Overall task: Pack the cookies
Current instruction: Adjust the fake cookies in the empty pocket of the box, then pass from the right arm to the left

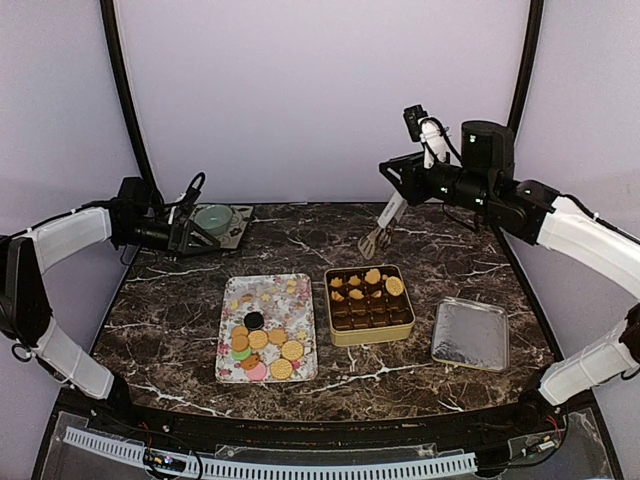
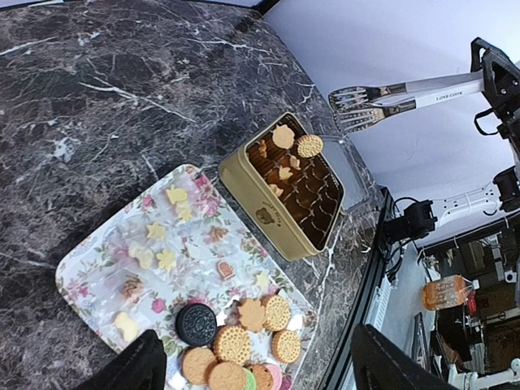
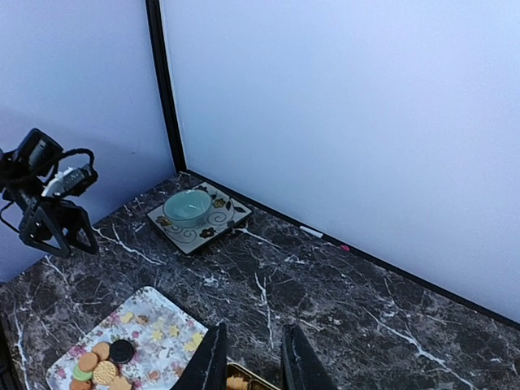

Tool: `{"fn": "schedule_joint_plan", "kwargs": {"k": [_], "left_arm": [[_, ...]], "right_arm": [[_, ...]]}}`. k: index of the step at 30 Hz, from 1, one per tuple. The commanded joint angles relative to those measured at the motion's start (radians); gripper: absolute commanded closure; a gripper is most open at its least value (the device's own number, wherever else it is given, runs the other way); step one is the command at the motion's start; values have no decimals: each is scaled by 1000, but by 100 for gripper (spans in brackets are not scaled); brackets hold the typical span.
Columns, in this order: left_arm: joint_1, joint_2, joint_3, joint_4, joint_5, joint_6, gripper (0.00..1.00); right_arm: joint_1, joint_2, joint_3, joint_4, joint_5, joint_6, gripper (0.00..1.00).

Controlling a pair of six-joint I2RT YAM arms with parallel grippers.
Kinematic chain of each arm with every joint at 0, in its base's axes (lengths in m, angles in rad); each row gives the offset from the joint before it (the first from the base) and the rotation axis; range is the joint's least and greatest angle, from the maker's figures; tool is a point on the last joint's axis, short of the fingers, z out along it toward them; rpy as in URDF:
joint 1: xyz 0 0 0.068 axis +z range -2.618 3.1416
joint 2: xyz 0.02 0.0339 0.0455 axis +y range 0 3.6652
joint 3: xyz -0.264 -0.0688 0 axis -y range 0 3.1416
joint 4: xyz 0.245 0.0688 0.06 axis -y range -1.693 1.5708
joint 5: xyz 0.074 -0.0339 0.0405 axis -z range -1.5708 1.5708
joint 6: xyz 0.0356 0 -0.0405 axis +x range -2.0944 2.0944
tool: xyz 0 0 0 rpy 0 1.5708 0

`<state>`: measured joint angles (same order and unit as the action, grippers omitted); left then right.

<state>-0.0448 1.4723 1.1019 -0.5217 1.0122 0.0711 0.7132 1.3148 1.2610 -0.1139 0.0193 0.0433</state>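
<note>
Your right gripper (image 1: 398, 197) pinches the tongs (image 1: 385, 222), their tips hanging just behind the tin (image 1: 345, 338). The cookies (image 1: 262, 346) lie on the flowered tray's (image 1: 262, 292) near end, front-left of those tips.

Dark marble table (image 1: 290, 240), floral tray (image 1: 272, 289), gold tin (image 1: 372, 338), lid (image 1: 470, 335), patterned plate (image 1: 238, 236)

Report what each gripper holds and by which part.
Right gripper holds the tongs by the handle end. Left gripper, jaws open, holds nothing.
</note>
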Motion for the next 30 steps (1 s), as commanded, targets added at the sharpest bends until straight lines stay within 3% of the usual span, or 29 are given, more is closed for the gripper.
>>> {"fn": "schedule_joint_plan", "kwargs": {"k": [1, 12, 18, 30], "left_arm": [[-80, 17, 66, -14, 68, 74, 18], [-265, 100, 181, 58, 298, 120, 14], [-302, 147, 271, -84, 411, 267, 16], [-360, 155, 206, -92, 381, 314, 33]], "right_arm": [[2, 6, 67, 71, -140, 112, 100], [91, 124, 30, 404, -380, 422, 100], [117, 200, 64, 478, -435, 501, 100], [122, 265, 69, 572, -435, 501, 100]]}}
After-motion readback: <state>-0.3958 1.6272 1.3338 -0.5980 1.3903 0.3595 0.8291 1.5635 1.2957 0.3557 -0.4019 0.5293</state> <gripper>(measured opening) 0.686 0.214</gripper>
